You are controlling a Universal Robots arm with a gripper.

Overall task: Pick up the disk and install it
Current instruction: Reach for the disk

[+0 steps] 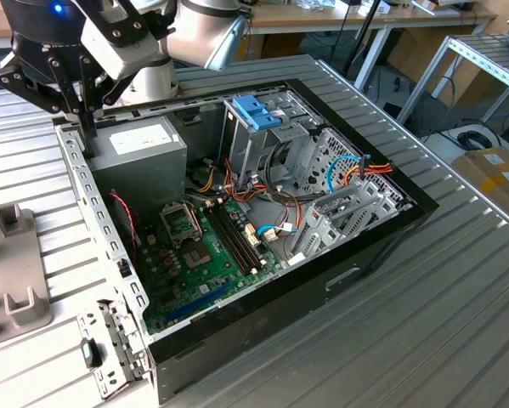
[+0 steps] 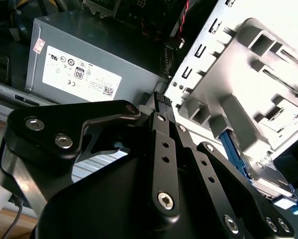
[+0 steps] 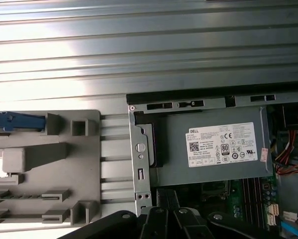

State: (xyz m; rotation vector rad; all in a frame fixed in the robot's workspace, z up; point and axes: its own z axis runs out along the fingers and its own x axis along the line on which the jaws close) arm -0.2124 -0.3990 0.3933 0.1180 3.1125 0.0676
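The disk (image 2: pixel 266 172) is a silver drive edged by a blue carrier frame. It stands on edge in a slot of the grey fixture (image 2: pixel 248 64). In the first wrist view its blue edge (image 3: pixel 14 121) lies along the fixture (image 3: pixel 64 164). My gripper (image 1: pixel 88 140) hangs over the case's rear corner, beside the grey power-supply box (image 1: pixel 139 149). Its black fingers (image 2: pixel 160 98) are shut with nothing between them. The gripper (image 3: pixel 166 195) sits over the case, apart from the disk.
The open computer case (image 1: pixel 364 255) lies on a ribbed metal table (image 1: pixel 458 323). Inside are a motherboard (image 1: pixel 212 246), bundled cables, and a metal drive cage with a blue handle (image 1: pixel 258 110). The fixture (image 1: pixel 8 280) is at the exterior view's left.
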